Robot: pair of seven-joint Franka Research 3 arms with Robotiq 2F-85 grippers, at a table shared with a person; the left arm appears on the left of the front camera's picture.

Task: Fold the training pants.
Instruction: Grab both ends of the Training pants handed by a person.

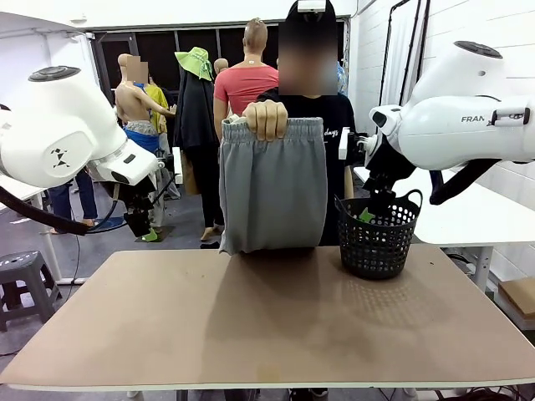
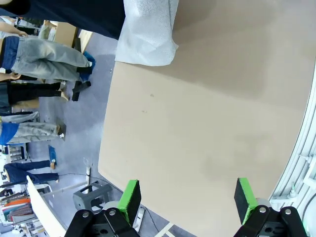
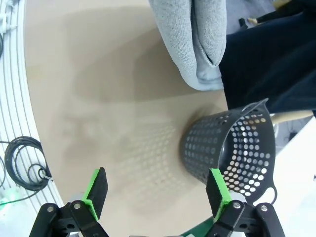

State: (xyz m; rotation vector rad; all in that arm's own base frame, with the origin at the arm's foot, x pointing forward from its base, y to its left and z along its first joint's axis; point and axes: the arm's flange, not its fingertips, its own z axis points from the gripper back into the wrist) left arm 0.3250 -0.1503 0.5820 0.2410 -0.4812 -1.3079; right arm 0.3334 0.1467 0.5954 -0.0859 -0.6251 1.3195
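Grey jersey training pants [image 1: 272,188], hanging upright over the far edge of the worktop [image 1: 276,334], pinched at the gathered elastic waistband by the person's hand [image 1: 266,119]. Held up this way, most likely, to let the cloth drop straight and to present it to both arms before laying it flat. Doubled lengthwise by the look of it, one leg over the other, with the bottom hem at the worktop's far edge; touching or just clear, impossible to tell from the front. From the left wrist, training pants [image 2: 148,34] visible as a pale rounded corner at the board's far side; from the right wrist, training pants [image 3: 192,44] as a thick soft fold with a deep crease between two layers. Plain light heathered knit, no print, few wrinkles, clearly wider than the black mesh basket [image 1: 378,240] standing just beside it on the right arm's side. Basket set near the far edge, presumably to leave the middle of the worktop bare for folding. Left pincer [image 2: 187,197] spread wide, green pads well apart, gripping nothing, raised above the worktop's left side. Right pincer [image 3: 158,192] likewise wide and empty, hovering above the worktop near the basket. Both poised high and back from the garment, apparently ready to receive it. Folding on the worktop judged not yet begun.
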